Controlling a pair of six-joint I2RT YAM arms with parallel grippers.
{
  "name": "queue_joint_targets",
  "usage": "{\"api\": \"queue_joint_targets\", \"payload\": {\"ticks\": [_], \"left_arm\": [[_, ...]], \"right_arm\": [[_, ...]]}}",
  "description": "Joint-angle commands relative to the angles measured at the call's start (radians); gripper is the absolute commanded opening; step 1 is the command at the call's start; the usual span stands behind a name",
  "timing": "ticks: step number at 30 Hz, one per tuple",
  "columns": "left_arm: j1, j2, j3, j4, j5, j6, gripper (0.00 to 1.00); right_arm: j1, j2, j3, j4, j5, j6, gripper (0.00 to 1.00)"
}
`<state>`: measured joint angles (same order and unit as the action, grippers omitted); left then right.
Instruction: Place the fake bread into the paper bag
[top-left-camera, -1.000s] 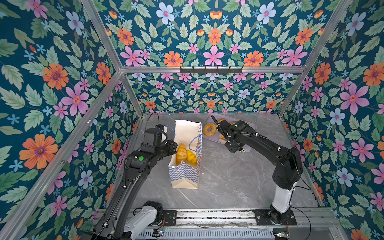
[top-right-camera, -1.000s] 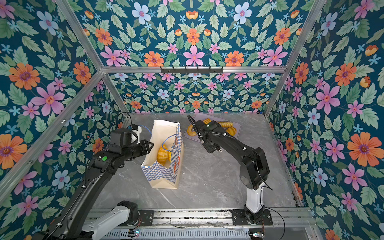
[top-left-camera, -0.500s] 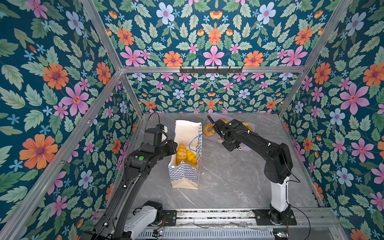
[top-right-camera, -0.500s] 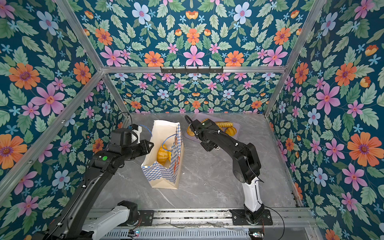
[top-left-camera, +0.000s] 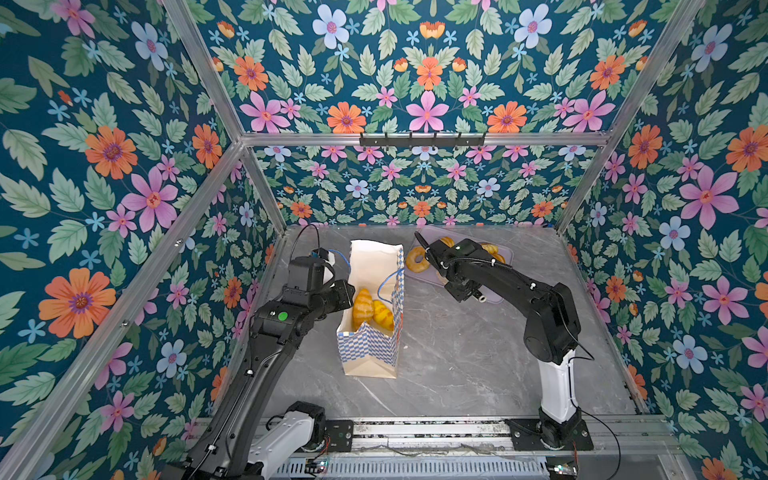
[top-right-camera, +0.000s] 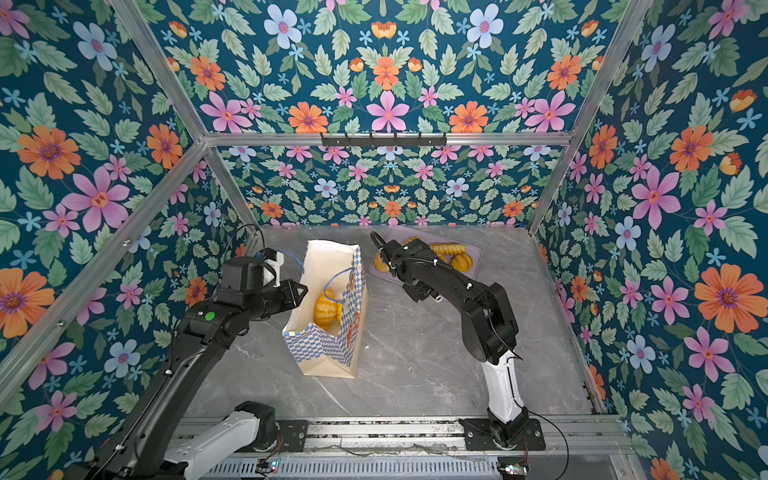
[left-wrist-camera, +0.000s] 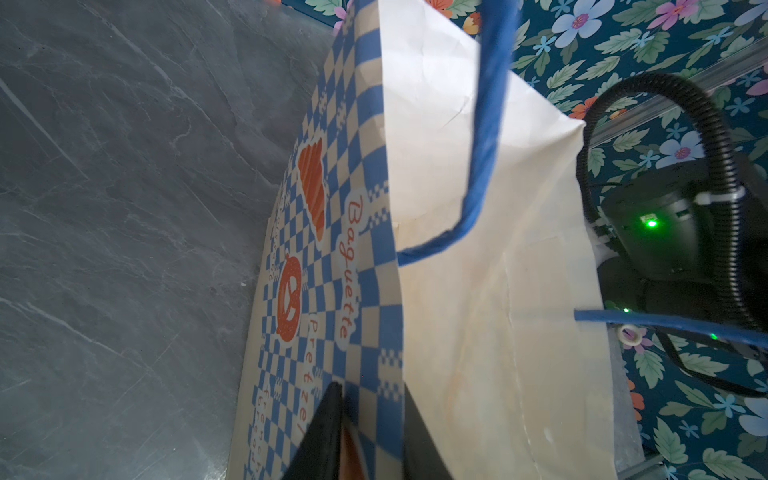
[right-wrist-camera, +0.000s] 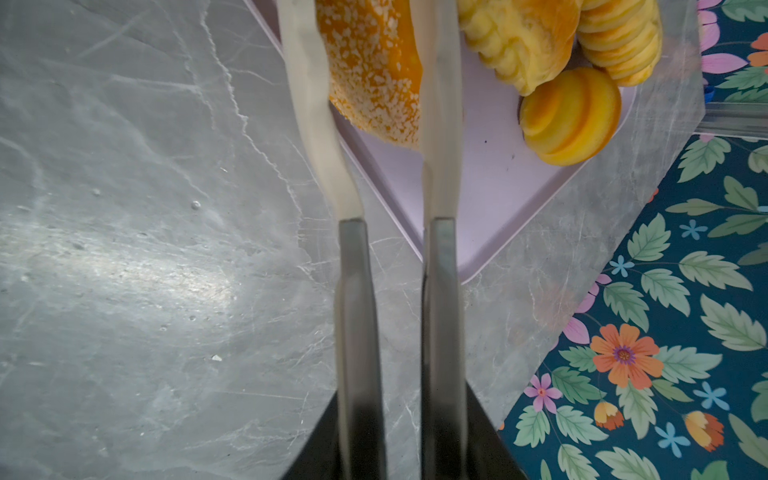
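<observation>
1. Table (top-left-camera: 457, 365): grey marbled top that carries everything listed below.
2. Paper bag (top-left-camera: 368, 349): blue-and-white check with a cream base band. It stands upright and open, left of centre in both top views. Blue cord handles (left-wrist-camera: 486, 137).
3. Tray (right-wrist-camera: 490, 187): flat and lilac, at the back of the table, just beside the bag's far right corner.
4. Left gripper (left-wrist-camera: 374, 436): its fingers are narrow, pinching the bag's side wall at the rim, one finger outside and one inside.
5. Right gripper (right-wrist-camera: 368, 25): over the tray's near corner, its fingers on either side of a sesame-speckled bread.
6. Fake bread:
   - Two ridged pieces (top-left-camera: 362, 307) lie inside the bag at the bottom.
   - The ring donut (top-left-camera: 415, 258) is at the tray's corner nearest the bag.
   - A knobbly loaf (right-wrist-camera: 519, 33), a ridged roll (right-wrist-camera: 619, 41) and a round striped bun (right-wrist-camera: 571, 116) sit together on the tray.
</observation>
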<state>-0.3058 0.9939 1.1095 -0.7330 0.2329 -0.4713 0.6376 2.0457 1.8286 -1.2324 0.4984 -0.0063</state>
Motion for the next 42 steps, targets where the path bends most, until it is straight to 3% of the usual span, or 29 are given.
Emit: {"api": "queue_joint_targets", "payload": {"ticks": [1,4,12,19,34,42], "left_arm": [[0.001,-0.001,-0.001,0.011,-0.002,0.008,0.24],[0.001,-0.001,0.001,0.011,-0.002,0.008,0.24],[0.002,-0.005,0.003,0.009,-0.003,0.007,0.24],[0.001,-0.005,0.002,0.009,-0.001,0.008,0.24],[0.001,-0.008,-0.003,0.009,0.000,0.008,0.24],[0.001,-0.008,0.003,0.007,-0.001,0.008,0.24]], "right_arm": [[0.002,-0.015,-0.012,-0.015,0.013,-0.010,0.32],[0.001,-0.031,-0.025,-0.012,0.014,-0.007,0.31],[0.001,-0.051,-0.042,-0.022,0.026,-0.003,0.44],[-0.003,-0.039,-0.021,-0.031,0.040,-0.013,0.48],[-0.021,0.052,0.035,-0.044,0.035,-0.033,0.47],[-0.020,0.044,0.017,-0.026,0.033,-0.033,0.37]]}}
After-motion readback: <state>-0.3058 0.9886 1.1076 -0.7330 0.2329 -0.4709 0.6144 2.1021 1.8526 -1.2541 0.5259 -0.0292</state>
